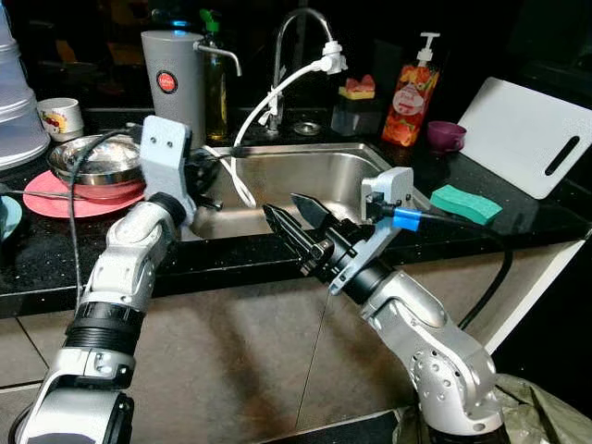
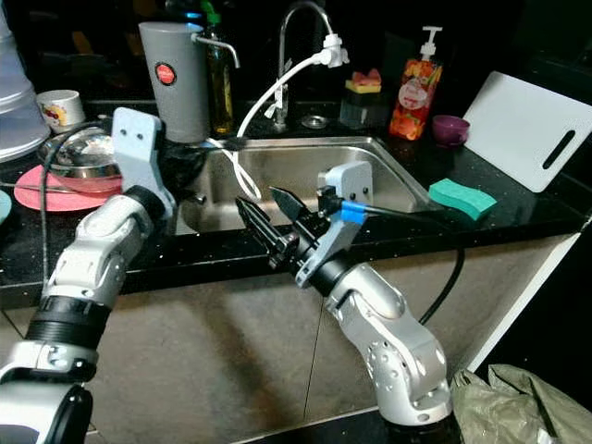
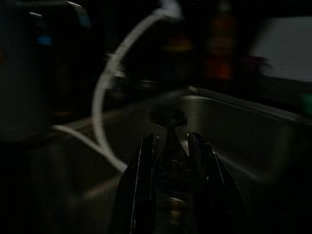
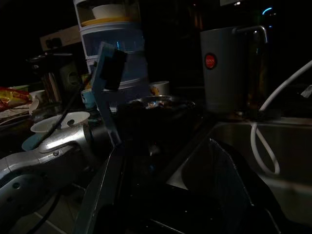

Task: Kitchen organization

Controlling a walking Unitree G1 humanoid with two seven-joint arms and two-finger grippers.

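Standing here, my worry is the loose white hose trailing from the curved chrome tap down into the stainless steel sink. Either arm reaching forward could snag it, I reckon, and tug the tap fitting or sweep something off the black speckled counter.

Nearest to me, the right gripper hangs at the counter's front edge, just before the sink. Its two black fingers are spread apart and hold nothing, touching nothing that I can make out.

A little further in, the left gripper pokes into the sink's left corner. Its fingers stand close together with a narrow gap; something dark sits between them, but it is too dim to tell whether they grip it.

Left of that, a steel bowl rests on a pink round plate. To the right lie a green sponge and a white cutting board, with an orange soap pump bottle and a grey canister at the back. What needs tidying is a guess: possibly the bowl and plate.
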